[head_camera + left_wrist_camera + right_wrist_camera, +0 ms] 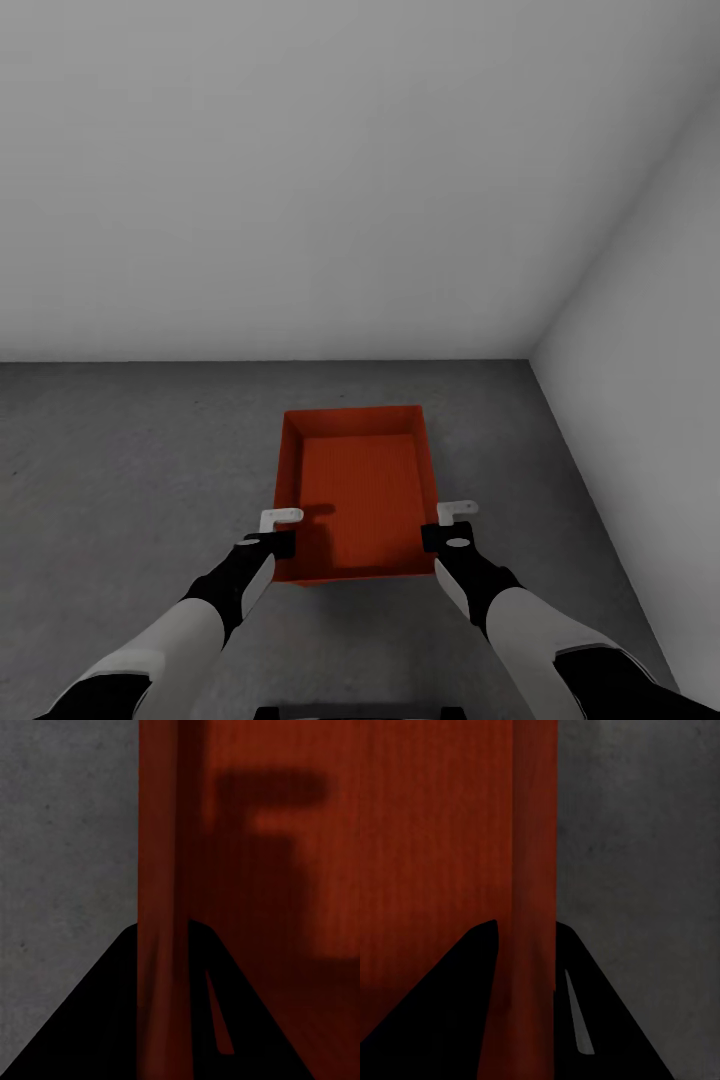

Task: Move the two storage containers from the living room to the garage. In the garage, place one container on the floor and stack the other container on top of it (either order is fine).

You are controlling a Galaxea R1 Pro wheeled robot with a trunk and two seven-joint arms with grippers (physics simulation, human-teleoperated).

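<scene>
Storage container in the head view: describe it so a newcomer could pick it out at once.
Start at the corner where the two pale grey walls meet the dark grey concrete floor. In front of it lies the storage container, between the left gripper and right gripper, each straddling a side wall. It is the only red-orange thing: an open, empty, low-walled rectangular box.

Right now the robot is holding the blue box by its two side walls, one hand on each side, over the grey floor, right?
Nearly. The box is red-orange, not blue, as the head view shows. The rest holds: the left gripper and the right gripper each have their jaws straddling a side wall, over the grey floor.
</scene>
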